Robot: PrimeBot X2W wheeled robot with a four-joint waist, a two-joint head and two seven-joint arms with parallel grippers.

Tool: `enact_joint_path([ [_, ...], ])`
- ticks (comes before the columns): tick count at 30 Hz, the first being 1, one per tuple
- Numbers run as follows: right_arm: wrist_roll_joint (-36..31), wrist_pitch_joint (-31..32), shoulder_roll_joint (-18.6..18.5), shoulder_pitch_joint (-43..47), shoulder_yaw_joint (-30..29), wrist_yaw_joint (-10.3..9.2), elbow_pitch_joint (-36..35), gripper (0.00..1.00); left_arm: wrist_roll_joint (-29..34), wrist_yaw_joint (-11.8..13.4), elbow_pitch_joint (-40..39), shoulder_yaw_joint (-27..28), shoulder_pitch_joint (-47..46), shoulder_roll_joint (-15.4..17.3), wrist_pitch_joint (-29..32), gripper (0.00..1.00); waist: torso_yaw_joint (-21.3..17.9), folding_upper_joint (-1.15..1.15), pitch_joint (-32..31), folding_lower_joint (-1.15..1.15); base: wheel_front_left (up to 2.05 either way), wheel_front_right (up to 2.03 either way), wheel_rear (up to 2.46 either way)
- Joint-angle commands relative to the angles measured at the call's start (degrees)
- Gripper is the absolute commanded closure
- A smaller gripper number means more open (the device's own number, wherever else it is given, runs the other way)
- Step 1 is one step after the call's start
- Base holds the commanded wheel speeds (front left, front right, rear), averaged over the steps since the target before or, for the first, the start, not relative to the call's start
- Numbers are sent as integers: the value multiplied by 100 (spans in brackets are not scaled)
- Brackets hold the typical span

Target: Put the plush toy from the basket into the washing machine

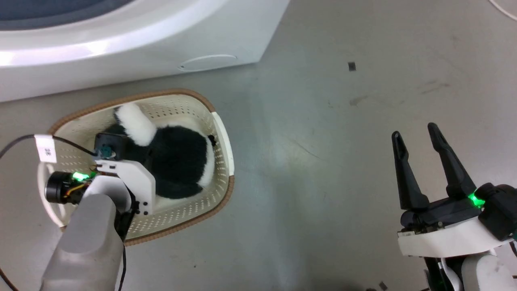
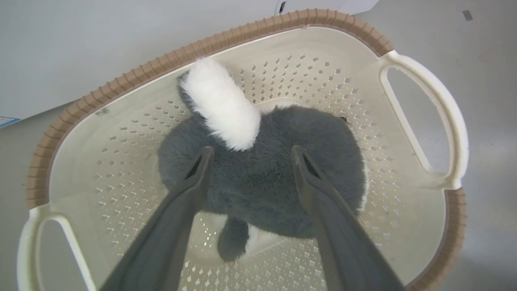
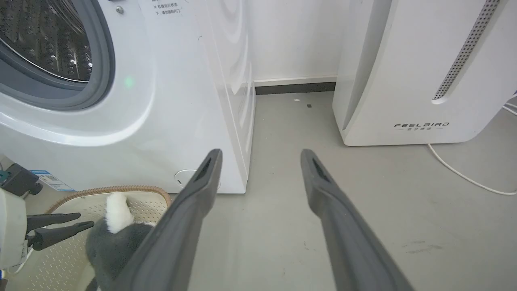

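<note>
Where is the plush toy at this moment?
In the head view the plush toy lies inside the basket at the lower left, on the floor before the washing machine; the open left gripper points at it.

Black-and-white plush toy (image 2: 262,182) lying inside cream oval basket (image 2: 323,72), just beside white front-loading washing machine (image 3: 181,101).

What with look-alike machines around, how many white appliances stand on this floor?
2. The large white front-loading washing machine stands left in the right wrist view. The plain white FEELBIRD-labelled appliance stands right, with grey floor between them. More may be out of frame.
</note>
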Motion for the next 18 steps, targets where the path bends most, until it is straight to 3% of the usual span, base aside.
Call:
enact_joint_path([
  [1,45,-52,1,-101,4,-4,-54,0,-57,-24,106,-15,-162,47,12,0,-92,0,114,-1,0,0,0],
  [18,343,-254,1,-326,174,-5,-285,0,-199,77,1238,-314,-1258,411,167,0,-426,0,981,-1,0,0,0],
])
